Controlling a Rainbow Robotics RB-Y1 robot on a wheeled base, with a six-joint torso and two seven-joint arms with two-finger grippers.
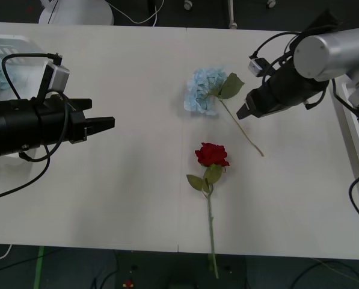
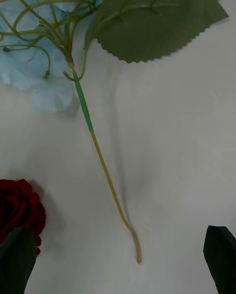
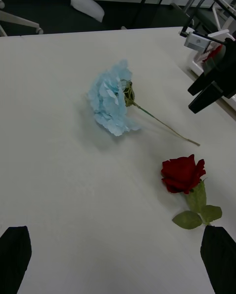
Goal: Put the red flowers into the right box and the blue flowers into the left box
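- White table (image 1: 137, 198) with a seam running front to back through its middle
- Blue flower (image 1: 204, 90) lies on the table just beyond the rose, bloom on the seam, its leaf and thin stem angled toward the robot's right and near edge
- Rose (image 1: 211, 155) lies just right of the seam, bloom away from the robot, leaves below the bloom, stem running past the near edge
- Left box (image 1: 2, 60) sits at the table's left edge, well apart from the rose, blue petals inside
- Right box (image 1: 353, 132) sits at the right edge
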